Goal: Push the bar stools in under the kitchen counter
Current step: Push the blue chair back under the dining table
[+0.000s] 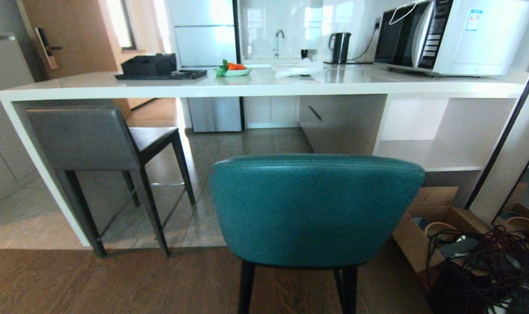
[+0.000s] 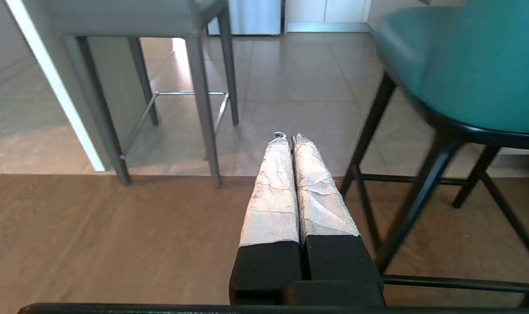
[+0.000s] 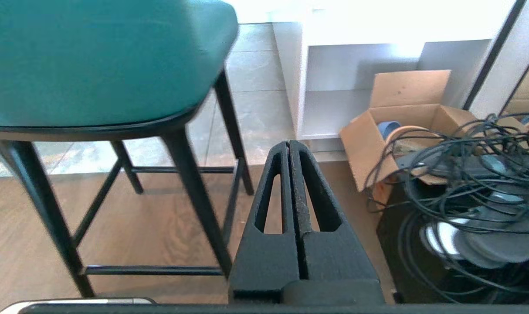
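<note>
Stools first: the teal stool (image 1: pixel 317 209) stands out on the wood floor, well back from the worktop (image 1: pixel 264 85), its rounded back facing the robot and filling the middle of the head view. The grey stool (image 1: pixel 90 139) sits at the left end, beside the white end panel (image 1: pixel 42 170); its seat is already under the slab, with its back just at the front edge.

Both tools hang low on either side of the teal stool, neither touching it. The left tool (image 2: pixel 286 138) is clenched with nothing between its wrapped fingers; the right tool (image 3: pixel 289 146) is likewise pinched together and bare.

The teal stool looks like the one to deal with. A good push would likely go against the padded back or seat rim, both arms pressing evenly so it slides straight and does not twist on its thin black legs (image 3: pixel 194 192). Pushing high could tip it, so lower contact seems safer. The cardboard box (image 3: pixel 399 126) and tangle of cables (image 3: pixel 473 183) lie to the right, so keep clear of that side.
</note>
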